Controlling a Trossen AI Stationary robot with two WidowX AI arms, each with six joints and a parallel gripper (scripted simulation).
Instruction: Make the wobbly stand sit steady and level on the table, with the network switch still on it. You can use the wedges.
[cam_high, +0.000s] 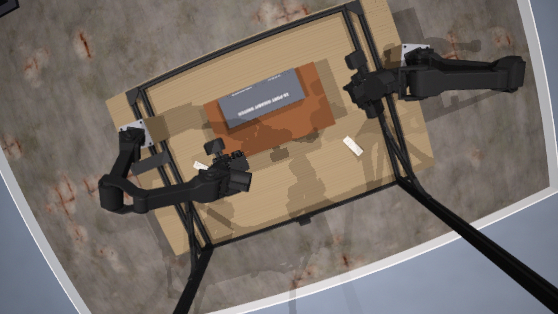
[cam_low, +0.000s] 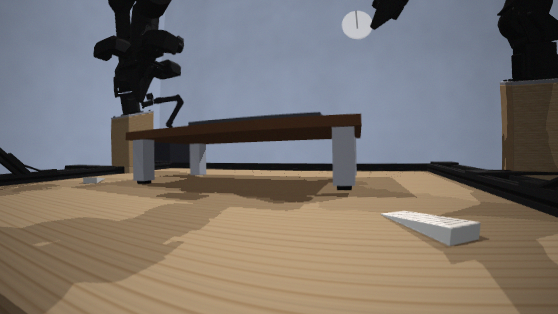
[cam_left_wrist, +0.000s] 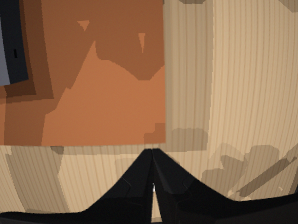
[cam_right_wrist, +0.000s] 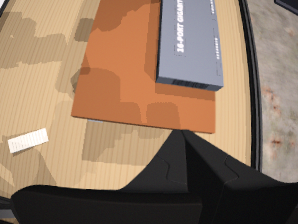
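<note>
The orange-brown stand (cam_high: 320, 110) (cam_low: 347, 121) (cam_left_wrist: 115, 110) (cam_right_wrist: 120, 45) has grey legs with black feet. In the exterior view its top slopes, lower at the left. The grey network switch (cam_high: 262, 102) (cam_low: 255, 119) (cam_left_wrist: 17, 55) (cam_right_wrist: 190, 50) lies on top. One white wedge (cam_high: 353, 145) (cam_low: 435, 225) (cam_right_wrist: 28, 140) lies on the table, off the stand's right front. Another wedge (cam_high: 201, 165) (cam_low: 92, 180) lies at the left, partly hidden by the left arm. My left gripper (cam_left_wrist: 151, 155) is shut, by the stand's front left corner. My right gripper (cam_low: 373, 27) (cam_right_wrist: 179, 137) is shut, above the stand's right edge region.
A black frame (cam_high: 255, 231) (cam_low: 300, 166) runs around the table (cam_high: 260, 205) (cam_low: 250, 260). The arm bases stand at the left and right ends of the table. Arm shadows fall on the stand and table.
</note>
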